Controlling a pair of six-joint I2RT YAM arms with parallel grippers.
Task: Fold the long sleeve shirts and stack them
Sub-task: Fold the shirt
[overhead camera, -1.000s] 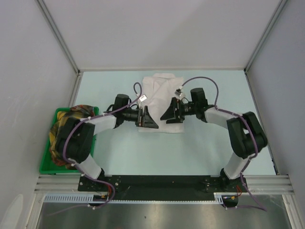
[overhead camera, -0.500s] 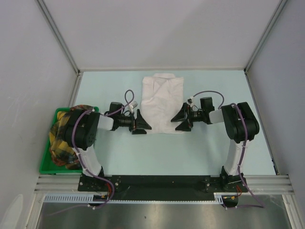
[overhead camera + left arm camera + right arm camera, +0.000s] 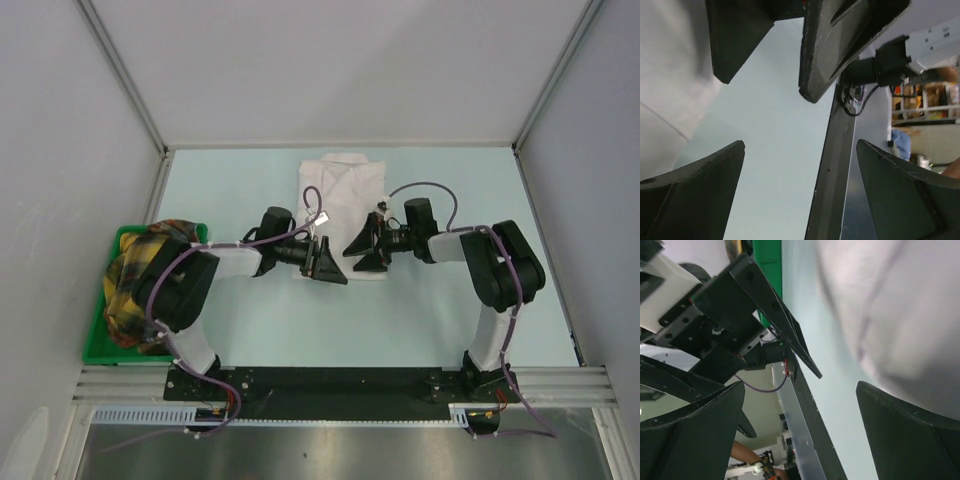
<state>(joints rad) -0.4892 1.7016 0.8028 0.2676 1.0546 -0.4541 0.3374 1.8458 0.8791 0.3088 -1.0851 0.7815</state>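
Observation:
A folded white long sleeve shirt (image 3: 340, 190) lies flat at the middle of the table, collar toward the far side. My left gripper (image 3: 334, 263) hovers open over its near left corner. My right gripper (image 3: 354, 252) stands open over its near right part, facing the left one. In the left wrist view the white cloth (image 3: 670, 85) fills the left side, and my left gripper (image 3: 800, 167) has nothing between its fingers. The right wrist view shows the shirt (image 3: 900, 305) at upper right and my right gripper (image 3: 800, 410) with nothing in it.
A green bin (image 3: 97, 340) at the table's left edge holds a bundle of multi-coloured cloth (image 3: 135, 280). The pale table (image 3: 400, 310) runs to a black rail (image 3: 330, 382) at the near edge. Grey walls close in the left, right and far sides.
Half a second ago the grippers stood apart, one at each side of the shirt. Both have swung inward and now face each other closely over its near edge. Both stayed open.

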